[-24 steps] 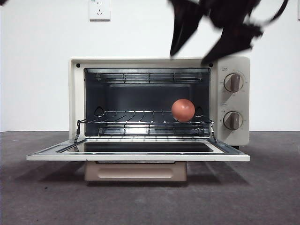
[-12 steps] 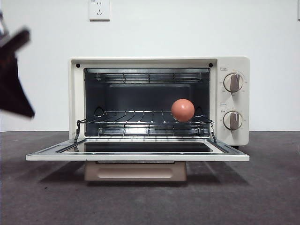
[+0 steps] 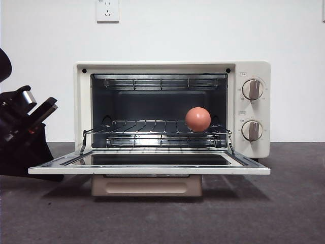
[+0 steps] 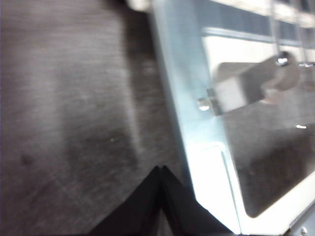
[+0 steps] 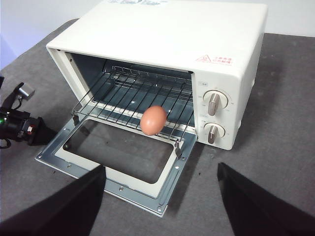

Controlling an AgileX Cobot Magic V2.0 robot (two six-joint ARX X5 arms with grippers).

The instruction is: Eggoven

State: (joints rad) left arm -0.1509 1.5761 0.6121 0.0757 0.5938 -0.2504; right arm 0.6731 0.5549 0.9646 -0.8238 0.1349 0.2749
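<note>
- Left tool (image 4: 161, 169) is hanging low beside the oven (image 3: 172, 109) door's (image 3: 149, 169) corner, jaws pressed together, empty.
- Right tool (image 5: 160, 196) is hovering above the table (image 5: 280, 123), jaws spread, empty.
- Egg (image 3: 198, 119) is sitting on the rack (image 3: 152, 127).

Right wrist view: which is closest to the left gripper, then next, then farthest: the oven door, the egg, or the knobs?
From the left gripper:
1. Oven door, open flat, its corner right beside the gripper.
2. Egg, on the rack's front edge, toward the knob side.
3. Knobs, on the oven's far side panel.
</note>
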